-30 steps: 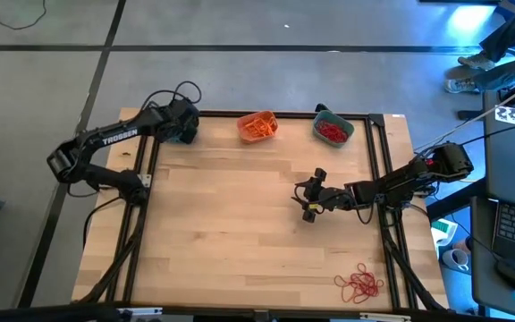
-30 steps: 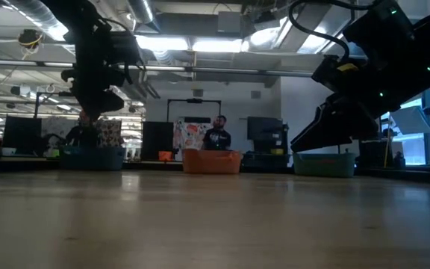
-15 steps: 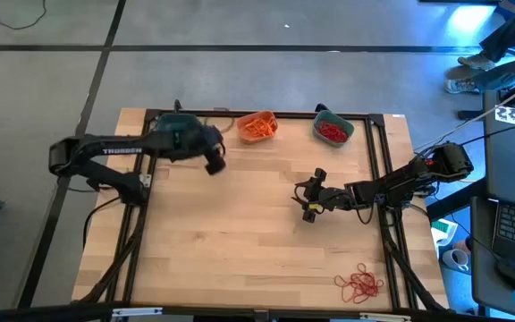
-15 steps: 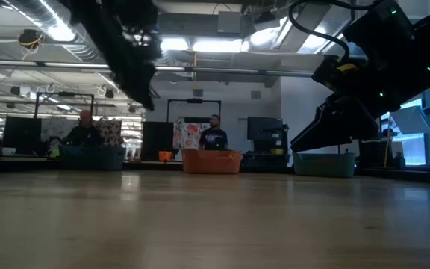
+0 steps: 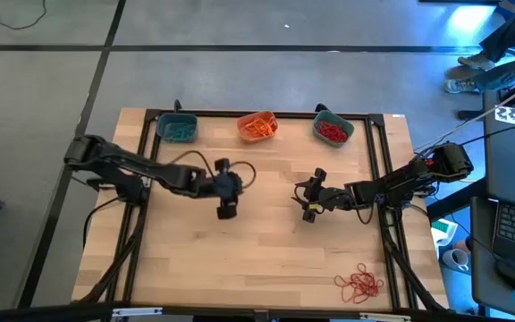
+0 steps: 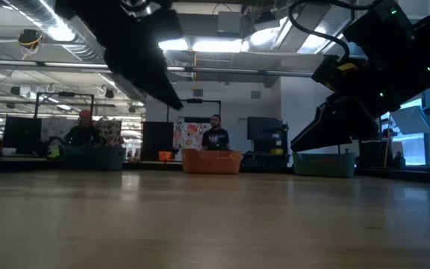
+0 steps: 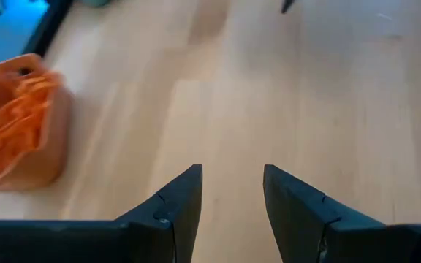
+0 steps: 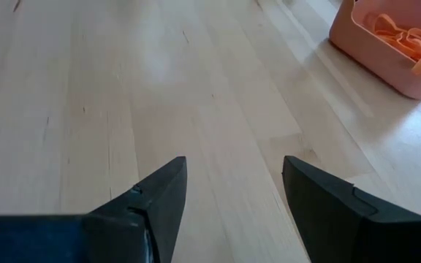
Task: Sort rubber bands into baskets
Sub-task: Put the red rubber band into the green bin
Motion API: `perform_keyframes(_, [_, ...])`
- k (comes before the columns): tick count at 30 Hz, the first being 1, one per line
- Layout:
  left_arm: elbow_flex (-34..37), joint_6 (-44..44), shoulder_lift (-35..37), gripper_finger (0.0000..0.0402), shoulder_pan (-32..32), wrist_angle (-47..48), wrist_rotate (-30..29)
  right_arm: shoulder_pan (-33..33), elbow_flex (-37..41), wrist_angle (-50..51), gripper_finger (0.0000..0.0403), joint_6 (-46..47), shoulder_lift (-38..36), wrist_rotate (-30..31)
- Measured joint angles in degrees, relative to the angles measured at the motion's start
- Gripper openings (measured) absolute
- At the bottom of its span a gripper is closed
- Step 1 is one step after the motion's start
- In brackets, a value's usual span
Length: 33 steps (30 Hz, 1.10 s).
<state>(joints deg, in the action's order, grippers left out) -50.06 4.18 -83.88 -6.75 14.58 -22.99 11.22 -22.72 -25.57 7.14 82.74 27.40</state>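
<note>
Orange basket (image 7: pixel 17 120) blurred, edge-cropped

The left claw (image 5: pixel 226 190) swings away from the teal basket (image 5: pixel 177 129) at the back edge, now over mid-tabletop (image 5: pixel 257 259), open and empty.

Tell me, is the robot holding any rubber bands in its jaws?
No, nothing is held. The left gripper and the right gripper both have open jaws with only bare table between them. Red bands lie loose near the table's front.

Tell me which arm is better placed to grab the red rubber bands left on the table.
The right, probably. The red rubber bands lie at the table's near right corner, and the open, empty right gripper is closer than the left gripper.
</note>
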Motion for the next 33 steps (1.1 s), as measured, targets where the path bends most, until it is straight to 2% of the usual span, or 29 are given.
perform_keyframes(5, [4.62,-2.67,-5.90,0.0144,-3.25,-14.82,2.00,0.00,0.00,-0.91,0.0225,0.00,0.00,0.01])
perform_keyframes(9, [10.60,-3.01,-7.77,0.0144,-4.88,-29.91,3.22,0.07,0.00,-1.19,0.0225,1.25,0.00,-0.74])
perform_keyframes(14, [17.79,-5.44,-8.48,0.0143,-6.42,-44.48,3.51,0.25,-1.59,2.68,0.0225,3.33,-0.83,-10.07])
perform_keyframes(19, [20.24,-5.19,-8.45,0.0143,-6.25,-47.52,3.44,3.25,-9.21,22.56,0.0225,9.09,-3.25,-17.09])
perform_keyframes(25, [20.65,-3.91,-8.45,0.0143,-6.25,-46.98,3.42,9.72,-20.89,49.52,0.0225,21.42,-3.76,-21.63])
perform_keyframes(29, [20.65,-3.20,-8.45,0.0143,-6.25,-46.75,3.41,15.31,-25.26,60.50,0.0225,35.68,-3.77,-26.02])
perform_keyframes(33, [20.65,-3.12,-8.45,0.0143,-6.25,-46.56,3.39,21.68,-25.46,63.90,0.0225,52.39,-3.76,-31.28])
